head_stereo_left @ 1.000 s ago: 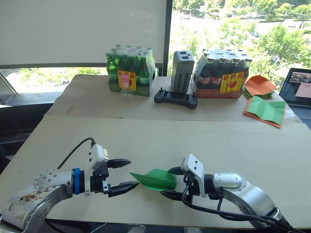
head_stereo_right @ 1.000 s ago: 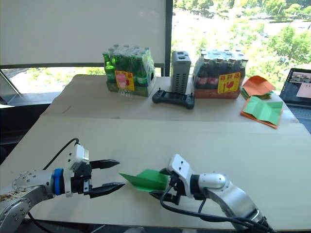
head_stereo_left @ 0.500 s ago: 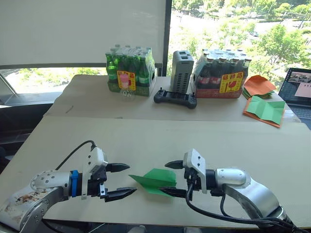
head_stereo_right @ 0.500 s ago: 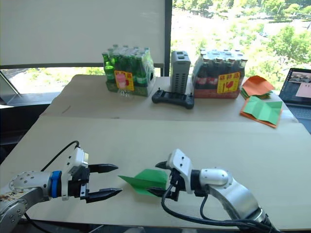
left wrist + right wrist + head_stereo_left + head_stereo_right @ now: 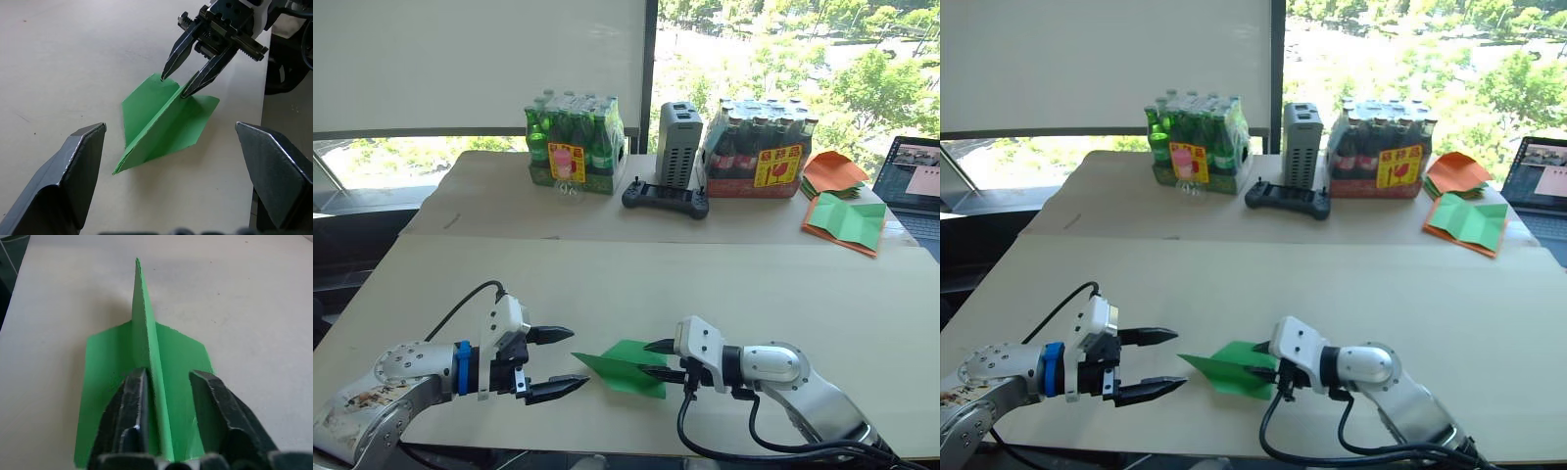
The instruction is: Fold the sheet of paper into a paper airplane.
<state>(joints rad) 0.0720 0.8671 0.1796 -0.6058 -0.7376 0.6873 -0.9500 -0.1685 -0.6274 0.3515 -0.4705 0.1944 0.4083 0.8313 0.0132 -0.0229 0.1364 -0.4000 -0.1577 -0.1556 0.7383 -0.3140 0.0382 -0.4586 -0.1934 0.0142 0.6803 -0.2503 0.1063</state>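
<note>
The paper airplane (image 5: 625, 365) lies lengthwise between grippers, nose toward the left gripper (image 5: 560, 361).

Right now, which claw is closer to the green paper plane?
Right. The right claw straddles the paper airplane at its wide end; the left claw hangs open, apart from its pointed tip.

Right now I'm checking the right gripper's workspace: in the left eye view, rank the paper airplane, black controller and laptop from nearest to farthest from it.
1. The paper airplane, at the right gripper.
2. The black controller, far table, centre.
3. The laptop, far right edge.
</note>
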